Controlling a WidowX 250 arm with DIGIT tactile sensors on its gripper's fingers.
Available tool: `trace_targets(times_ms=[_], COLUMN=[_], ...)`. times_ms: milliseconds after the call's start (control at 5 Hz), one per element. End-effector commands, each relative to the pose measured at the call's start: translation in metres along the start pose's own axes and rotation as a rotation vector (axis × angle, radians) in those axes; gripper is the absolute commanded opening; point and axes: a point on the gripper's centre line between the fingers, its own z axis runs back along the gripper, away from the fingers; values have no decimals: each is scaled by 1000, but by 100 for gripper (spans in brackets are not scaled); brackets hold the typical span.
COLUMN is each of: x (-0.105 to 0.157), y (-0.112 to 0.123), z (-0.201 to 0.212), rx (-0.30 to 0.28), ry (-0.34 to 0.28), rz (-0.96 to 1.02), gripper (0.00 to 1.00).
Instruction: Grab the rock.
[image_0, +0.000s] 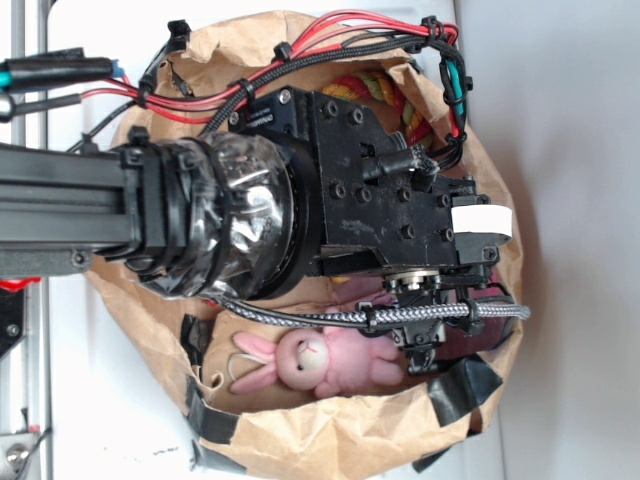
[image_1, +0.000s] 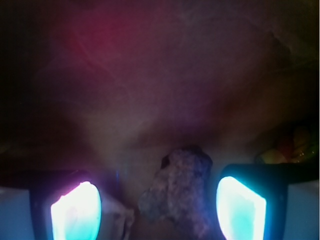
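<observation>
From the exterior view the black arm (image_0: 330, 190) fills most of the opening of the brown paper bag (image_0: 330, 440), so the bag's floor is largely hidden; the rock cannot be made out there at all, and the gripper's tips are buried behind the wrist housing and a braided cable (image_0: 400, 316). One pink plush bunny (image_0: 315, 362) lies on its side along the lower wall of the bag, partly covered by the cable and the arm's lower parts, and one piece of red, yellow and green rope (image_0: 385, 95) shows only as a short arc above the arm. The wrist view is dim and tinted, with the bag's inner wall a blurred reddish-brown. There the rock (image_1: 179, 192) stands between the two glowing fingers (image_1: 76, 212), its lower part cut off by the picture's edge. The gripper (image_1: 159, 210) is spread: the rock sits nearer the right-hand finger, with a narrow gap on that side and a wider one on the other, and no contact can be seen. The bag walls close in on the arm, its torn rim patched with black tape (image_0: 465, 385), leaving little free room to either side. A coloured blur at the right edge of the wrist view is the rope.
</observation>
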Motion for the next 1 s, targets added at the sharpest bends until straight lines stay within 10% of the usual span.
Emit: trace_targets(times_ms=[0,600,800], x=[12,8,8], y=[-1,-1,0], z=[-1,-31,-27], rx=[8,112,108], ry=[-47,-55,-63], rz=[-2,-19,-9], gripper=[100,100,0])
